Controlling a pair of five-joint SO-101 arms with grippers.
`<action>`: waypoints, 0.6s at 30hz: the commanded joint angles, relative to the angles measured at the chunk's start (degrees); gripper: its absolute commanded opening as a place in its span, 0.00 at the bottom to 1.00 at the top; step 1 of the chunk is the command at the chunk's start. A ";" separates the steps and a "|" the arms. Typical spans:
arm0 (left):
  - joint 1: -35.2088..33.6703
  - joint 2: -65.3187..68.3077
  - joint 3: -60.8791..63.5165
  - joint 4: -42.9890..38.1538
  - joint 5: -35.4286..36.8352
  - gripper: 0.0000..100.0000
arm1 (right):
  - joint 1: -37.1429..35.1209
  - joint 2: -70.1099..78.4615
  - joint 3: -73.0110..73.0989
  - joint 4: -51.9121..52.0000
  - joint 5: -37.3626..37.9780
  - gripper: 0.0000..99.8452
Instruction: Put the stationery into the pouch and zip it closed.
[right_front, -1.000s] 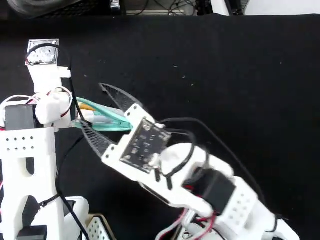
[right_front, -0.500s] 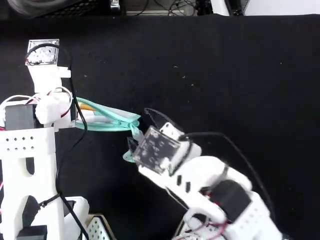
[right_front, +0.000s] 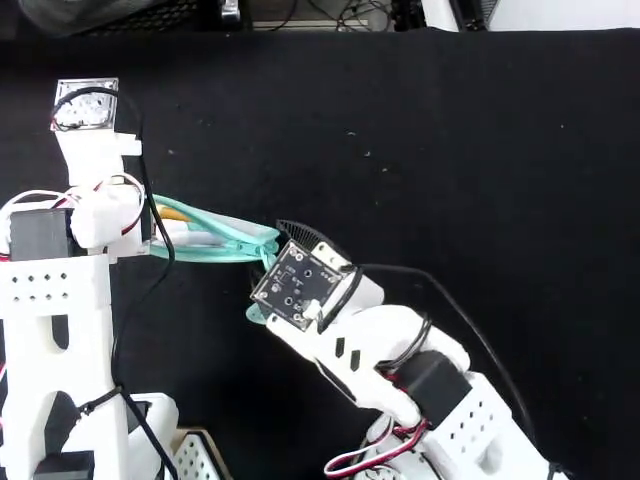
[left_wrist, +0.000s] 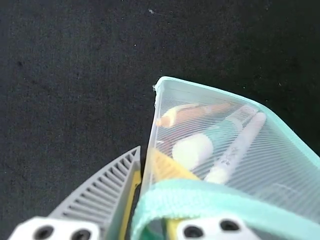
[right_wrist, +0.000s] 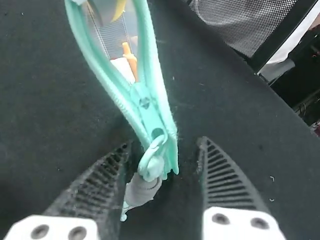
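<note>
Right wrist view: your R gripper (right_wrist: 165, 143), fingers apart, straddles zip pull (right_wrist: 151, 161); L gripper (left_wrist: 143, 170) clamps the 1 pouch (right_wrist: 148, 97); black table (right_wrist: 45, 110) below.

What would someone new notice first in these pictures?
The mint-green mesh pouch stands out against the black table, at the left of the high view, one end clamped in the left gripper. Through its mesh show an orange pen and a white marker. At its other end the right gripper stands open on either side of the zipper pull.
</note>
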 joint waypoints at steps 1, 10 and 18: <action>-1.54 0.53 0.75 -0.53 0.18 0.03 | 0.88 -0.48 0.31 -0.97 2.46 0.07; -1.54 0.53 0.75 -0.53 0.18 0.03 | 5.89 -0.75 -1.10 -0.88 2.73 0.01; -1.10 0.53 0.75 -0.53 0.18 0.03 | 8.62 -0.75 -5.93 -0.88 2.81 0.01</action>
